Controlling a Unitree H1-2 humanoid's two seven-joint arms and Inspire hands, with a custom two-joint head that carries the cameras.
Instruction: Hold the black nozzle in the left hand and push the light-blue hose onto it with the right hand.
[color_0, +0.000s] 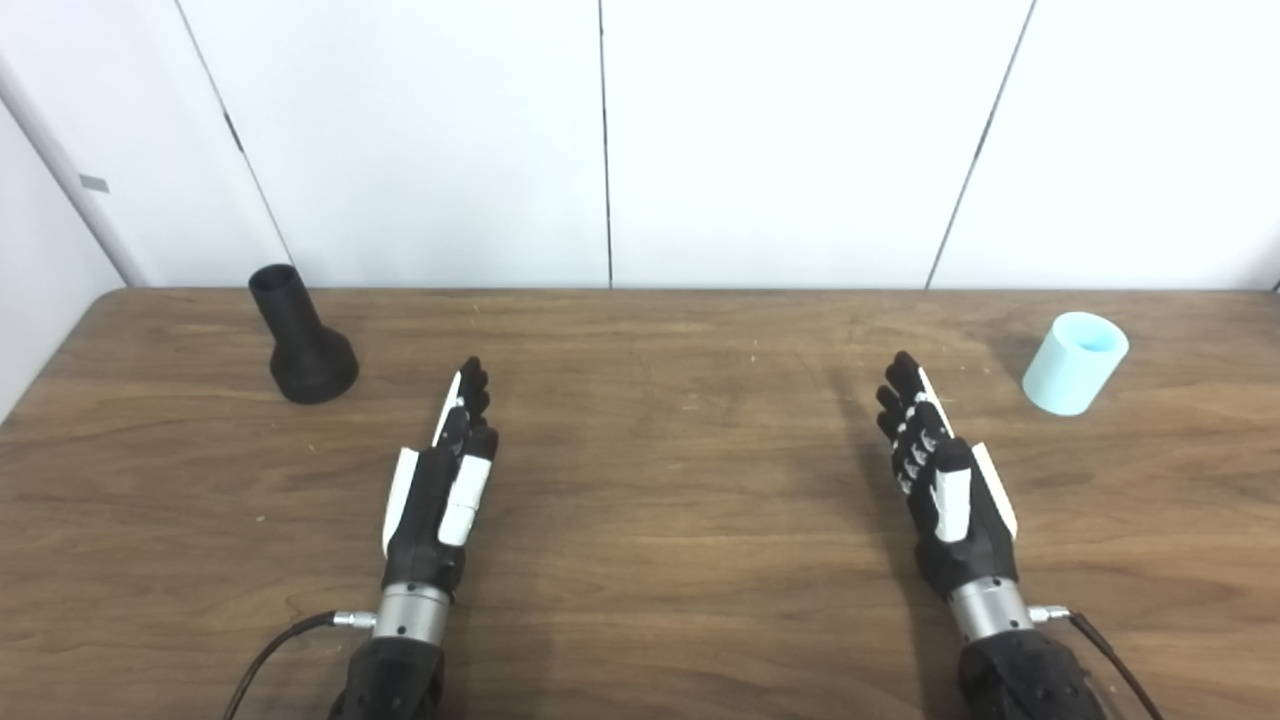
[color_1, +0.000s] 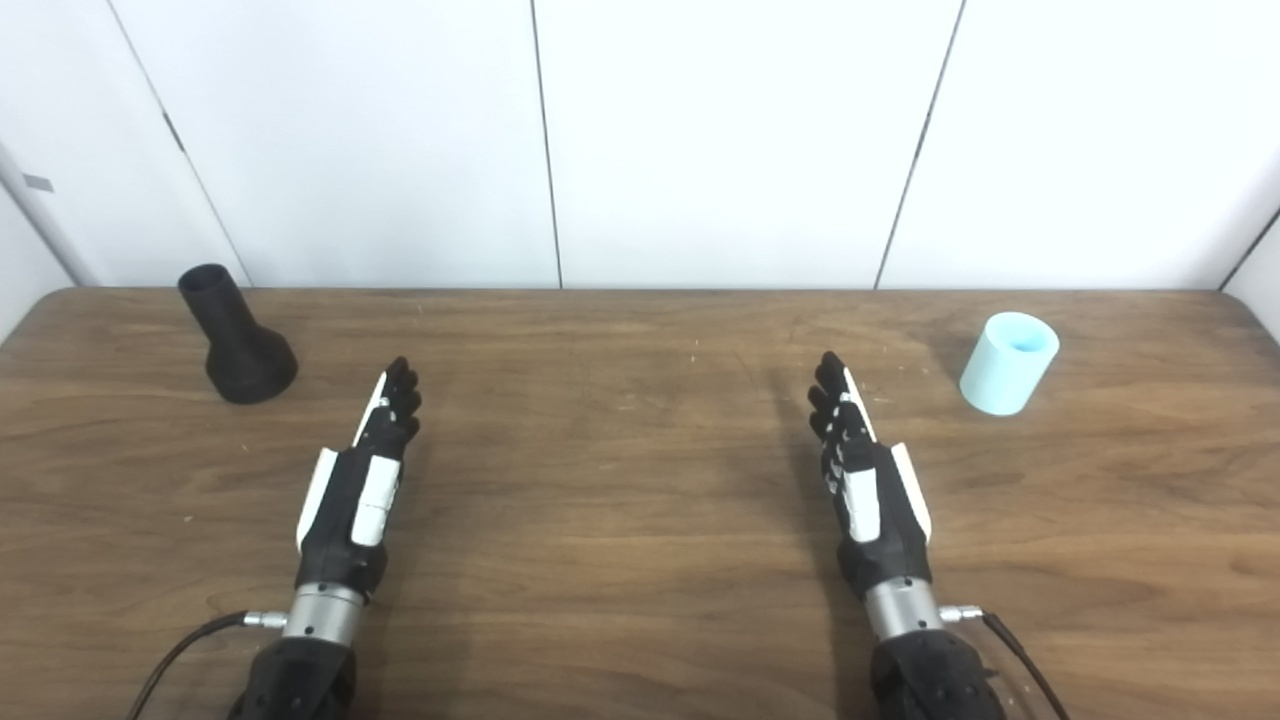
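Nothing done yet; I judge both pickups and the push-fit remain. Left hand (color_0: 440, 490) and right hand (color_0: 940, 480) flat, fingers straight, holding nothing. One black nozzle (color_0: 303, 338) stands at ten o'clock on the table (color_0: 660, 480); one light-blue hose (color_0: 1074, 362) (a short stub) at two o'clock.
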